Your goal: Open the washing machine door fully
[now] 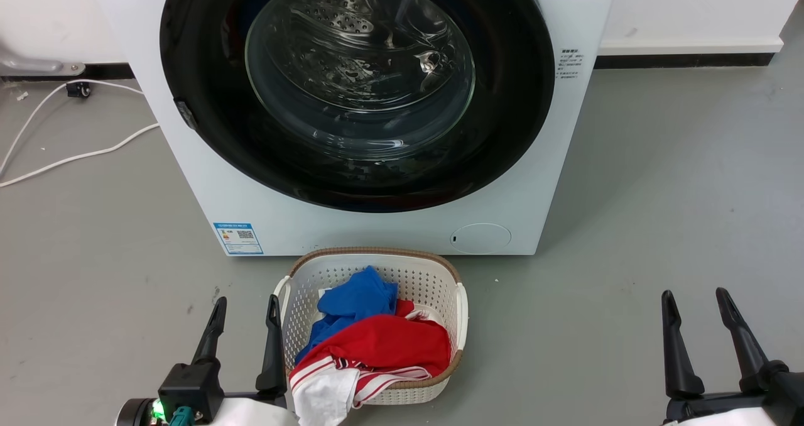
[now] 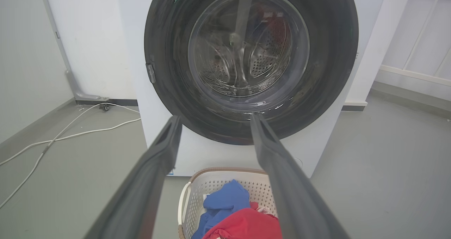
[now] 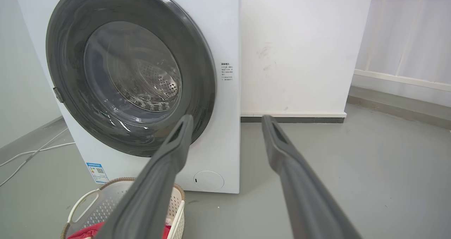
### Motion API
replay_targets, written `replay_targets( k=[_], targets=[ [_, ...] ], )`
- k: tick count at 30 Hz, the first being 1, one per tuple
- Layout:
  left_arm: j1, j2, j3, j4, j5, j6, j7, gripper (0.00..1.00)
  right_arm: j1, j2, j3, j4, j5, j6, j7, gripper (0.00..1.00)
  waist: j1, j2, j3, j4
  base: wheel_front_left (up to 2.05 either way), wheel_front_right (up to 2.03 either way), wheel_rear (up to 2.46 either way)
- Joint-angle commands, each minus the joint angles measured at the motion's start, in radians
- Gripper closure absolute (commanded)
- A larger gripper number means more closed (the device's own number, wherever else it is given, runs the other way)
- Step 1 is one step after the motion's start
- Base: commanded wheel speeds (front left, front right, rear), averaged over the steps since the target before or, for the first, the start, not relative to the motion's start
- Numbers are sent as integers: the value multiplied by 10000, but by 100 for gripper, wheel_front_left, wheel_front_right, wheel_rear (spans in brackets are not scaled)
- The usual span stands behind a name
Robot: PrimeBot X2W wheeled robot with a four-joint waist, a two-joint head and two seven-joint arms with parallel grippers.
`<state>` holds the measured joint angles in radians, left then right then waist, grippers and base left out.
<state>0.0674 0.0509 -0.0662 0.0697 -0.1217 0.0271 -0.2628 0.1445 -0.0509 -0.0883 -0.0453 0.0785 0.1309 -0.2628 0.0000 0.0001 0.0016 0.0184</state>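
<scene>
Laundry basket before closed washing machine door, cable left

The upper edge of the head view cuts off the top of the washing machine door. Print on the white label at upper right and the blue sticker at lower left is too small to read. Glare warps the drum behind the door glass; the reddish patch there in the left wrist view may be a reflection. Clothes hide part of the near rim of the basket, and the white cables run off the left edge.
</scene>
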Motion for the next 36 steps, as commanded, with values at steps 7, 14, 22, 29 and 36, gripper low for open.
replay_targets(
  k=[7,14,22,29,36],
  targets=[
    [50,-6,20,92,-119,58,-32,0,102,13,33,137,256,-3,-28,0,0,-1,11,-2,0,0,0],
    [60,-6,22,121,-100,91,-32,0,111,13,84,180,237,-1,-28,100,0,-1,3,-1,0,0,0],
    [63,-7,15,130,-103,126,-30,0,-75,13,219,62,1470,-1,-28,100,0,-1,9,2,0,0,0],
    [85,-7,10,149,-55,132,-32,0,-249,11,80,230,4900,-1,-28,100,0,-1,-12,5,0,0,0],
    [130,-7,1,188,-51,131,-30,0,-98,0,556,474,9521,-1,-26,100,0,-1,-59,2,0,0,0]
  ],
)
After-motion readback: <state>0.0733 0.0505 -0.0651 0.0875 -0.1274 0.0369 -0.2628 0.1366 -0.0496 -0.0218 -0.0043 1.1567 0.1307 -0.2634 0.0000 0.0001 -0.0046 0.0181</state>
